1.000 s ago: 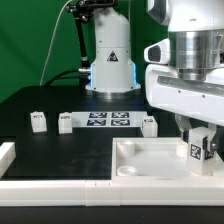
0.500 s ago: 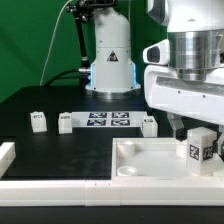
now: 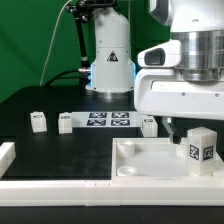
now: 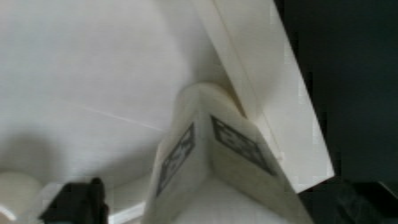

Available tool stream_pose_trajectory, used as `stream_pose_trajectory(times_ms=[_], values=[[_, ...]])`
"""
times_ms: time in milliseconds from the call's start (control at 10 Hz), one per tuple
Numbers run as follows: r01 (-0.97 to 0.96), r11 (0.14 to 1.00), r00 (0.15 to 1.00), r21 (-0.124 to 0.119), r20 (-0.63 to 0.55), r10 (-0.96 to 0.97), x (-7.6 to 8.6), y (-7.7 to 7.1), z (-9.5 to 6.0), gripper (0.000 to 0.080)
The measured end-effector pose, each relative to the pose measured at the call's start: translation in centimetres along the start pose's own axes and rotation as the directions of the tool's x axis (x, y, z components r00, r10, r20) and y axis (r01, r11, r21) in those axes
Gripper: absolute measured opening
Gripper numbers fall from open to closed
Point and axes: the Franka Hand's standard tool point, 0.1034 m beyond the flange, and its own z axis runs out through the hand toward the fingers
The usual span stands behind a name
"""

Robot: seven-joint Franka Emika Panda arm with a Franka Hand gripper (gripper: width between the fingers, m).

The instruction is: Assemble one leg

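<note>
A leg [image 3: 200, 148], a small white block with black-and-white tags, stands upright in the tray [image 3: 145, 165] at its corner on the exterior view's right. My gripper [image 3: 182, 127] hangs with a finger on each side of the leg's top, jaws apart, not gripping it. In the wrist view the leg [image 4: 222, 150] rises against the tray's wall [image 4: 249, 60], between my dark fingertips [image 4: 75, 200]; the gripper [image 4: 217, 208] is open around its top. Three more legs [image 3: 38, 121], [image 3: 65, 122], [image 3: 149, 125] stand on the black table.
The marker board [image 3: 108, 120] lies between the loose legs. The arm's base [image 3: 110, 60] stands behind it. A white raised rim [image 3: 10, 156] runs along the table's front and the exterior view's left.
The gripper has let go of the leg. The leg stays standing in the tray.
</note>
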Motion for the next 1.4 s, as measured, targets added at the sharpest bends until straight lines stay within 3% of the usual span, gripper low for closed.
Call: stream_pose_trajectory(times_ms=[100, 200, 300, 500, 800, 1000, 1100, 1200, 1400], values=[[0.073, 0.997, 0.997, 0.000, 0.000, -0.073, -0.1, -0.1, 0.0, 0.0649], [0.225, 0.974, 0.974, -0.023, -0.009, -0.225, -0.1, -0.3, 0.0, 0.0649], [0.317, 0.948, 0.948, -0.031, -0.008, -0.317, 0.0, -0.2, 0.0, 0.0649], [0.520, 0.854, 0.854, -0.032, 0.005, -0.520, 0.4, 0.6, -0.1, 0.0649], [0.564, 0.825, 0.826, -0.031, 0.007, -0.564, 0.4, 0.7, -0.1, 0.0647], [0.551, 0.834, 0.834, -0.031, 0.007, -0.552, 0.4, 0.7, -0.1, 0.0332], [0.537, 0.843, 0.843, -0.030, 0.006, -0.537, 0.4, 0.7, 0.0, 0.0332], [0.438, 0.899, 0.899, -0.028, 0.004, -0.438, 0.3, 0.7, 0.0, 0.0291], [0.188, 0.982, 0.982, -0.025, 0.000, -0.188, 0.2, 0.5, 0.0, 0.0291]])
